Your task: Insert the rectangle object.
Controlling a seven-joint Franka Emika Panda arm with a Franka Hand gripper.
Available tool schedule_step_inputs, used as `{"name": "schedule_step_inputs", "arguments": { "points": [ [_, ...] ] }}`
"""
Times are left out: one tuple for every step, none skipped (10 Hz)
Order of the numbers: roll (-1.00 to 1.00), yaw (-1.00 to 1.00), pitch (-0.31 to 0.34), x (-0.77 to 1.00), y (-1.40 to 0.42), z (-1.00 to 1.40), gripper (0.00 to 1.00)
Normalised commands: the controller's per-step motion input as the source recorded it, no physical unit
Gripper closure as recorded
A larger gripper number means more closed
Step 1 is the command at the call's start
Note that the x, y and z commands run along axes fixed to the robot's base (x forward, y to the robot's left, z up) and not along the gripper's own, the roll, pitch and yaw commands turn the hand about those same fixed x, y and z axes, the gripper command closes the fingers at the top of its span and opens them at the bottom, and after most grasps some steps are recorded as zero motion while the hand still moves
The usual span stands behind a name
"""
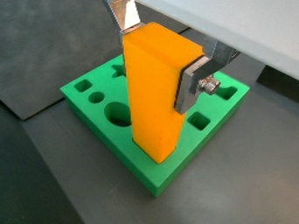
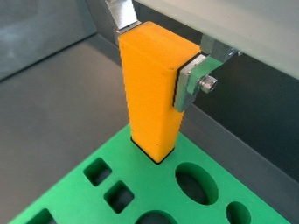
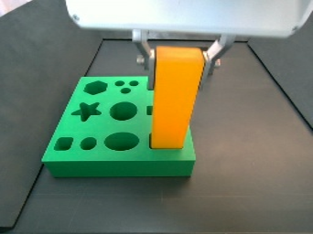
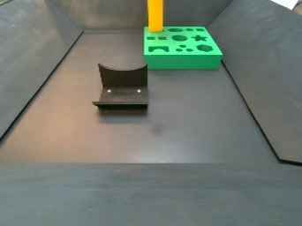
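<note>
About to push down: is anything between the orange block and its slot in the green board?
Nothing visible. The gripper holds the orange block upright by its top, and its lower end already sits in a slot at the edge of the green board. The fixture stands apart on the floor.

Block and gripper crowd the board's corner

Gripper [image 3: 181,53] grips upright rectangle object [image 3: 175,99] on green board [image 3: 117,155]; fixture [image 4: 122,87] stands mid-floor, open floor [image 4: 154,168] around it.
</note>
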Motion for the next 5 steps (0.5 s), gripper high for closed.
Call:
{"name": "schedule_step_inputs", "arguments": {
  "points": [
    [0.07, 0.04, 0.034, 0.00, -0.19, -0.20, 1.00],
    [0.01, 0.05, 0.033, 0.11, -0.14, -0.41, 1.00],
    [0.00, 0.01, 0.000, 0.09, -0.17, -0.63, 1.00],
    [-0.04, 0.00, 0.010, 0.25, -0.13, -0.69, 1.00],
    [-0.07, -0.03, 0.009, 0.20, -0.09, -0.63, 1.00]
  ]
}}
